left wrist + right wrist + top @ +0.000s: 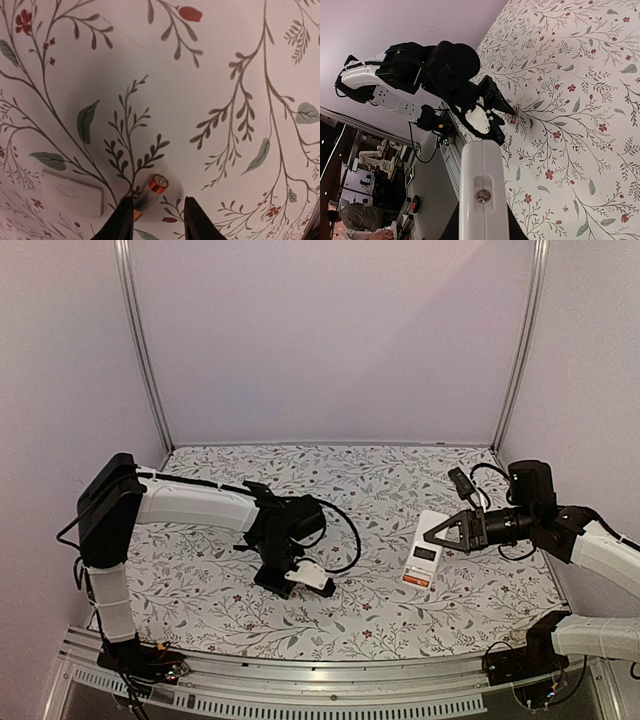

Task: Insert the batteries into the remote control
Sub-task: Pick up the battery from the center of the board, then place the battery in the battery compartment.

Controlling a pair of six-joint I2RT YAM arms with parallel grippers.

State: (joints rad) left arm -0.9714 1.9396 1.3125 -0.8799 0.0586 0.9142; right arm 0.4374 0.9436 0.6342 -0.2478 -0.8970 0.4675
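One battery (150,192) can be seen. It lies flat on the flowered cloth (215,80), slanted, and its orange end points away from the left gripper (159,201). This gripper stands over the battery from above, so that the battery is between its two dark fingers (121,224). The jaws are about half open. The near end of the battery goes under the edge of one finger, and there I cannot tell if they touch. The other finger stands apart from the battery, with bare cloth between. In the top view the gripper hides the battery fully.

Just beside the battery, on the side of the finger that covers its end, a small flat white plate (72,194) lies on the cloth. It does not touch the battery.

The remote (424,552) is well apart from the battery, to the right of it in the top view, and it is held up from the cloth. The right gripper (436,534) has it between narrow jaws, closed on its far part. The plain white back of the remote faces up, with a dark rectangular recess in the middle. An orange-red strip shows at its near end; I cannot tell what it is. In the right wrist view the free end of the remote points toward the battery and the left arm (395,85).
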